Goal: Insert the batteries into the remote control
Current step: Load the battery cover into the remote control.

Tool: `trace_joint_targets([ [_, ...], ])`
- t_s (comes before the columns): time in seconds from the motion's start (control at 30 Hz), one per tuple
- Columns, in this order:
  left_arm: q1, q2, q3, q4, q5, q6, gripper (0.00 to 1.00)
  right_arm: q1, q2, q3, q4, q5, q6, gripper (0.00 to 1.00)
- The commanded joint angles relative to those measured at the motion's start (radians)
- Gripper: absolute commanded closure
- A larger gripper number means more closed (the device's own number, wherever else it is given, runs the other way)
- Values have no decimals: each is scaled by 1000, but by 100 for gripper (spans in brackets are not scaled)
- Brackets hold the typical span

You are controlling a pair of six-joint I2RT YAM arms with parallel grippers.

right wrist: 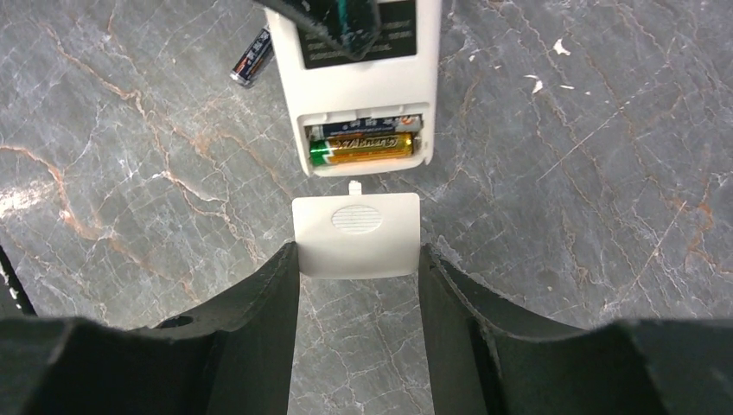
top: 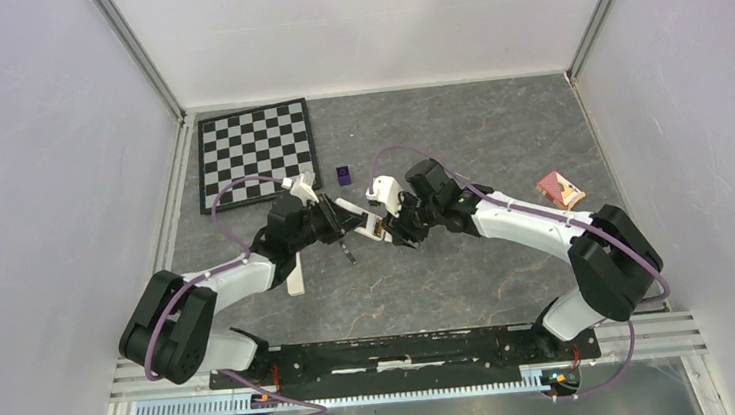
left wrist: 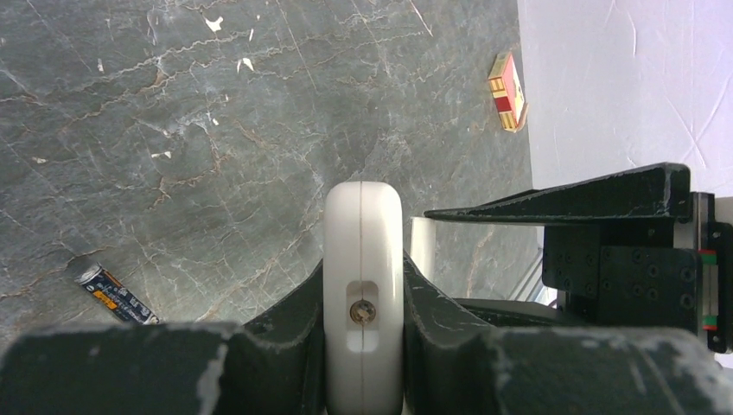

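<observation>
Your left gripper [left wrist: 363, 290] is closed snugly on the remote control [left wrist: 363, 251], holding it edge-up over the middle of the desk [left wrist: 216, 130]. A loose battery [left wrist: 117, 296] lies on the desk beside it. Two more batteries sit in the open compartment [right wrist: 363, 128]. Your right gripper [right wrist: 359, 259], half spread, pinches the battery cover [right wrist: 356, 226] just short of that compartment.

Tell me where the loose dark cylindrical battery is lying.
In the left wrist view, the loose dark cylindrical battery lies flat on the grey stone table at the frame's lower left, apart from the white bar-shaped remote clamped in the left gripper.
</observation>
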Motion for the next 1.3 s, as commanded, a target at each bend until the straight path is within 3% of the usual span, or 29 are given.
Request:
trace_joint_targets([
  [0.0, -3, -27, -3, 48, 33, -6, 98, 5, -19, 31, 56, 20, 27, 52],
  [1.27, -4, -38, 10, 44, 114, -9, 98, 42, 54, 65, 85, -64, -8, 51],
])
